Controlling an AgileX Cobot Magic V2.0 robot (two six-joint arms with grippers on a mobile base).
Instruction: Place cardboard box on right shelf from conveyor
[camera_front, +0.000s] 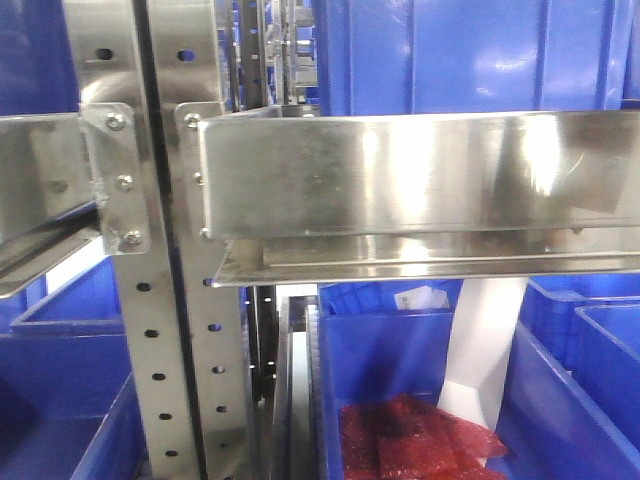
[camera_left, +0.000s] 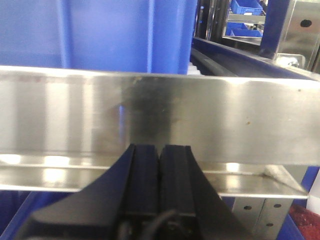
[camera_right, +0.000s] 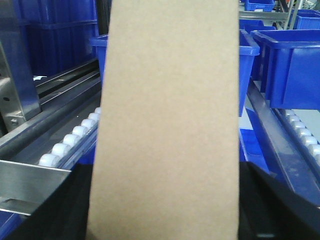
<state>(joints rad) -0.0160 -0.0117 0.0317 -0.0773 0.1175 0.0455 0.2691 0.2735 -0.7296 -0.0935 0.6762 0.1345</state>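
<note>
Stainless steel fills the front view. The right shelf (camera_front: 420, 180) runs level from the perforated uprights (camera_front: 150, 330) to the right frame edge, its mirror-like front rail bolted at the left end. Left of the uprights, a slanting rail (camera_front: 40, 200) shows only its end. There is an open gap under the shelf's lower lip. An upper blue bin (camera_front: 450, 50) rises behind the rail. Below, the centre blue bin (camera_front: 385, 350) holds red packets (camera_front: 420, 440).

Left wrist view: the left gripper (camera_left: 160, 155) faces a steel rail (camera_left: 160, 115) that spans the frame, close in front; cannot tell which shelf it belongs to. The black pads (camera_left: 145, 170) are pressed together with nothing between them. A blue bin wall (camera_left: 125, 35) stands behind the rail's top edge. A perforated post (camera_left: 265, 215) sits under the rail's right end.

Right wrist view: the cardboard box (camera_right: 167, 100) fills the centre, upright, plain tan face to the camera. The right gripper (camera_right: 167, 200) clamps it on both side edges, dark fingers (camera_right: 60, 210) at the lower corners. The box's lower end is out of frame. Roller tracks (camera_right: 70, 137) with white rollers run left and right behind it. Blue bins (camera_right: 290, 65) sit by the box's right edge. A steel edge (camera_right: 30, 172) shows at lower left.
</note>
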